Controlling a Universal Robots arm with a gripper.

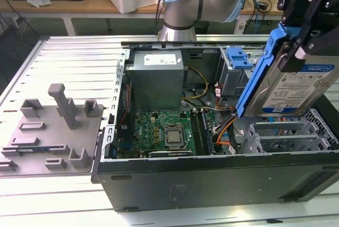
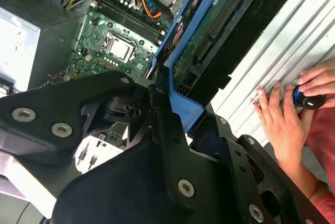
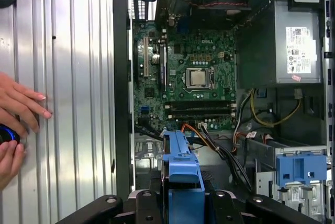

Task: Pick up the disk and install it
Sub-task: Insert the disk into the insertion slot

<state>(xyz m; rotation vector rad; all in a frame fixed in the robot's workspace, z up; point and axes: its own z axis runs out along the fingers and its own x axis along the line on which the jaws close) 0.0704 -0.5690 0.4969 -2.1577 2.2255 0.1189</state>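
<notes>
The disk [image 1: 299,86], a silver drive with a white-and-blue label in a blue carrier bracket, hangs tilted above the open computer case [image 1: 212,176] at the exterior view's right. My black gripper [image 1: 297,46] is shut on its upper part. In the second wrist view the disk's green circuit-board underside [image 2: 209,41] faces the camera, with the gripper [image 2: 175,103] clamped on the blue bracket. In the first wrist view the bracket's blue edge [image 3: 183,164] sticks out between the gripper's fingers [image 3: 183,203], over the case's interior.
Inside the case lie a green motherboard [image 1: 164,131], a grey power-supply box [image 1: 158,76], coloured cables and a grey drive cage [image 1: 286,134]; a blue latch piece [image 1: 238,57] sits further back. A grey fixture [image 1: 53,126] stands at the exterior view's left. A person's hands [image 2: 282,119] rest beside the case.
</notes>
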